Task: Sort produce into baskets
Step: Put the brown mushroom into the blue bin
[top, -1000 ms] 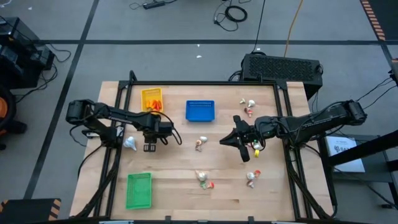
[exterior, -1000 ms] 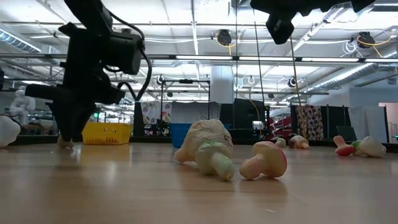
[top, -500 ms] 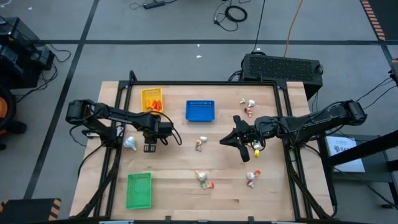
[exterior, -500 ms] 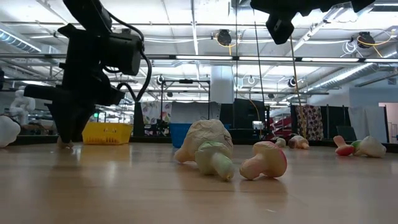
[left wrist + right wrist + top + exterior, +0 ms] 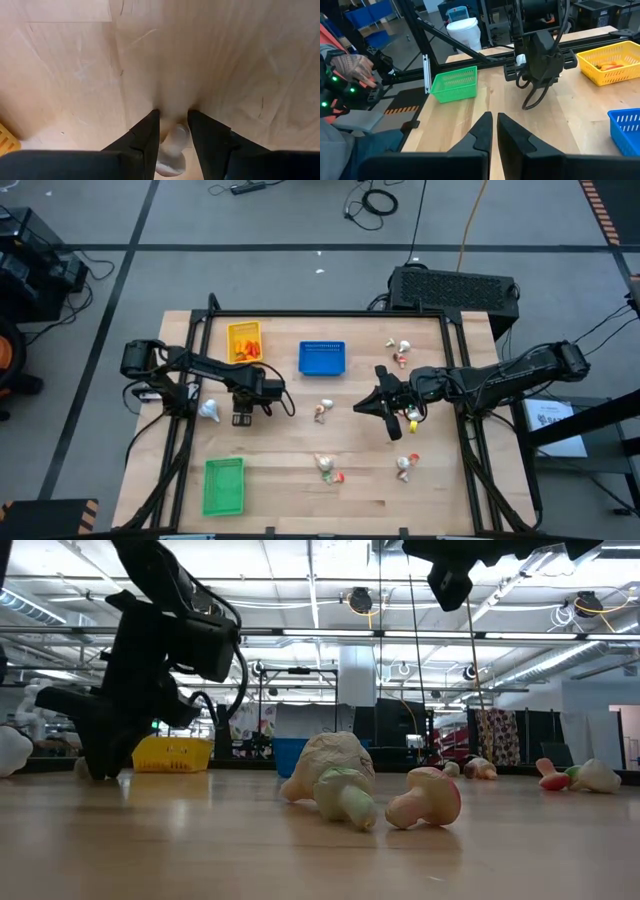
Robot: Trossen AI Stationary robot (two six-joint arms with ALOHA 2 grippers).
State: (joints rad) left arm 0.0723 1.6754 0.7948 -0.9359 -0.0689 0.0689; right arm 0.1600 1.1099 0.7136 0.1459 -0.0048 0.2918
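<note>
Left gripper: you had it narrowed around a pale mushroom stem, near the tabletop's left edge.
Right gripper: shut, empty, right of centre.
Handling: likely light, stiff, slippery; grip mid-stem.

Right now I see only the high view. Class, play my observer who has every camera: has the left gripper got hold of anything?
Observer: Not yet. The left wrist view shows a pale piece between the part-open fingers of the left gripper, down at the table.
Operator: And the right gripper?
Observer: Its own wrist view shows the right gripper shut on nothing; the low view has that arm well above the table.
Operator: Is anyone close by?
Observer: The right wrist view shows a person's hand beyond the table edge, on the side of the green basket.
</note>
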